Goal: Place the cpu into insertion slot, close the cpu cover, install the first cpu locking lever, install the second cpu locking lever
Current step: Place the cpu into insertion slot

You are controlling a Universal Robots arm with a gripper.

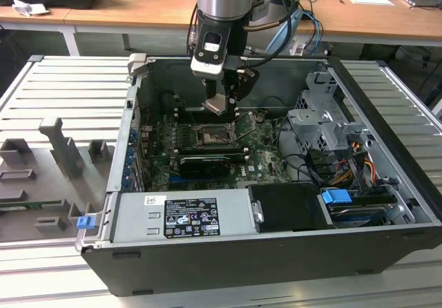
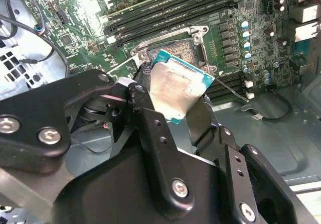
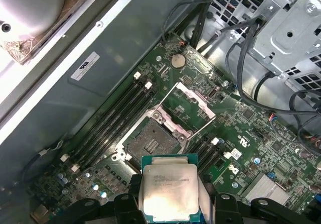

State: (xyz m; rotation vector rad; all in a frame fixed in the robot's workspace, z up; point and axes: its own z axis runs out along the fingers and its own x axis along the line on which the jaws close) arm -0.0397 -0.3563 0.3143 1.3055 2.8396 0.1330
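Black tower case [image 1: 387, 121] lies open on the tabletop [image 1: 69, 80], green motherboard [image 1: 266, 157] face-up for access. cpu cover [image 3: 191, 102] is swung open, leaving the insertion slot [image 3: 150, 142] bare. Hand [image 3: 169, 198] is clamped on the cpu [image 2: 176, 86] by its edges, hovering over the slot, not seated.

Under the gripper [image 1: 218, 101] you have the green motherboard [image 1: 266, 157] with black memory slots [image 3: 113, 123], a long graphics card [image 1: 205, 163] near it, and the grey power supply [image 1: 138, 219] close by.

Lab; wooden desks [image 1: 131, 7]; opened computer case [image 1: 207, 270].
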